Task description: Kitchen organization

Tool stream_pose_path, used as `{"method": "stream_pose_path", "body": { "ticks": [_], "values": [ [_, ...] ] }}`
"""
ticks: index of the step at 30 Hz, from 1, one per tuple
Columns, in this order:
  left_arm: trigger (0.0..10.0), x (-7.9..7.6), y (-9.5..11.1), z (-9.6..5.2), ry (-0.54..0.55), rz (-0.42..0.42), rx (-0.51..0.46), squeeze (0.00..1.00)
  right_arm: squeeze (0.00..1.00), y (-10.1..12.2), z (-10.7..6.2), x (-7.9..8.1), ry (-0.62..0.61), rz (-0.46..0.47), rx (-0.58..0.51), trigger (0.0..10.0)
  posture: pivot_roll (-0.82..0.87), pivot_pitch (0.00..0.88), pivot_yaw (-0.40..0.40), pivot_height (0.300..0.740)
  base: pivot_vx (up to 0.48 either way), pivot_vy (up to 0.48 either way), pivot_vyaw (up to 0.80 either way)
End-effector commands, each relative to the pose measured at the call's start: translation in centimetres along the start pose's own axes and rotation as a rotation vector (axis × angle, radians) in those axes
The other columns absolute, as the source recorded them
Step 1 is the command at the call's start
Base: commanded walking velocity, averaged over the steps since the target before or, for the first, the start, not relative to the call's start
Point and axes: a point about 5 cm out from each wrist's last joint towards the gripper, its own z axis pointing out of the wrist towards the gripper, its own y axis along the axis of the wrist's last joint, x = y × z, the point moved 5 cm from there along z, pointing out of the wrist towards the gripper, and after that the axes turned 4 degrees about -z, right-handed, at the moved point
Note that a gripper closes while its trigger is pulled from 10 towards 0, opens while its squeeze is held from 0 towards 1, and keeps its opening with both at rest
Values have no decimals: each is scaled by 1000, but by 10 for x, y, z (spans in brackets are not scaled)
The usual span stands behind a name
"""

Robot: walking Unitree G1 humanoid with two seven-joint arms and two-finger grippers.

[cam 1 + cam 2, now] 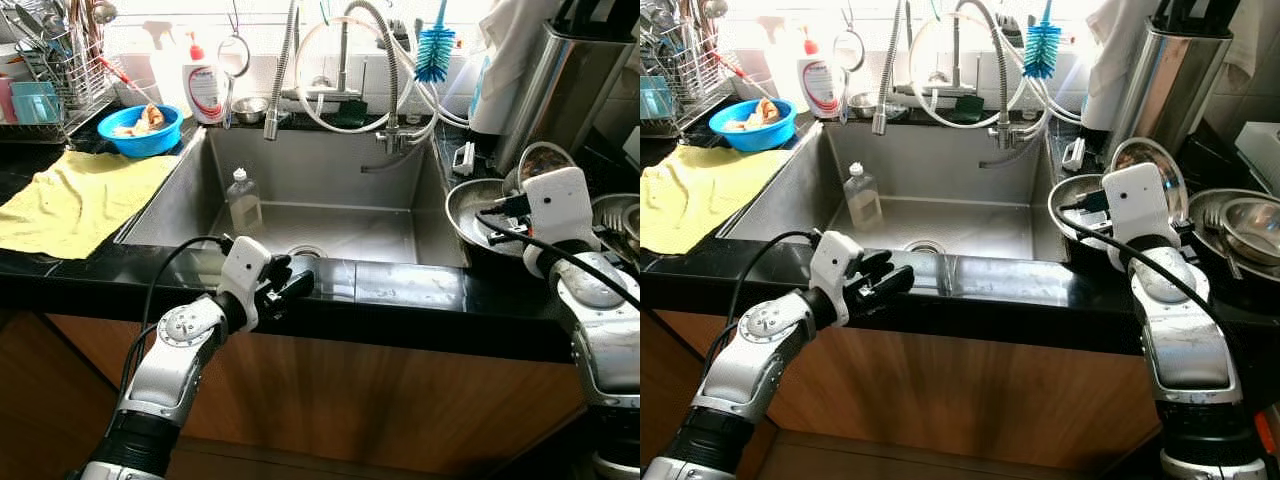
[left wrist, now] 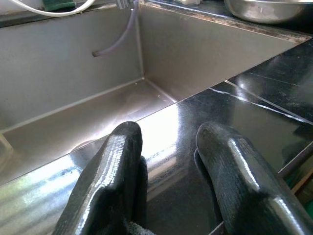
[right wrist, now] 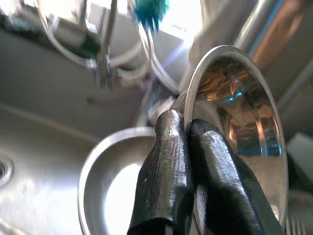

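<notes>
Your right tool (image 3: pixel 188 132) was clenched on the rim of a tilted steel plate (image 3: pixel 244 127), one finger on each face of it, up on the desk (image 1: pixel 420 290) right of the sink (image 1: pixel 330 215). Just beside that plate sat a steel bowl (image 1: pixel 1072 205) at the sink's edge, and more steel dishes (image 1: pixel 1240 225) lay further right, with a fork among them. A tall steel canister (image 1: pixel 560 85) stood behind.

Your left tool (image 1: pixel 880 278) rested on the black front edge of the desk, its fingers (image 2: pixel 112 181) parted with a gap between them and nothing held.

Around you, a yellow cloth (image 1: pixel 80 195) was spread on the desk left of the sink, with a blue bowl (image 1: pixel 140 130) holding scraps behind it and a dish rack (image 1: pixel 55 70) further left. A white soap bottle (image 1: pixel 203 85) stood by the sink's back corner. A blue bottle brush (image 1: pixel 435 45) and white hoses (image 1: pixel 340 110) hung over the tap.

Inside the sink, a clear plastic bottle (image 1: pixel 243 200) stood upright near the drain (image 1: pixel 305 252).
</notes>
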Motion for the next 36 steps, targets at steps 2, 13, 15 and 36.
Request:
{"method": "stream_pose_path", "body": {
  "ticks": [2, 13, 15, 36],
  "values": [
    [10000, 2, -4, 2, 6, 10, 22, 0, 0, 26, 0, -2, 2, 8, -101, 10000, -128, 0, 17, 740, 0, 0, 0],
    [10000, 2, -3, 3, 15, 9, 10, 0, 0, 63, 2, 75, 420, 259, -246, 10000, -122, 0, 13, 740, 0, 0, 0],
    [10000, 5, -1, 2, 27, 9, 2, 0, 0, 77, 0, 91, 551, 399, -301, 10000, -118, 0, 7, 740, 0, 0, 0],
    [10000, 5, 1, 4, 40, 6, -12, 0, 0, 17, 43, 112, 668, 710, -50, 10000, -106, 0, -9, 740, 0, 0, 0]
  ]
}}
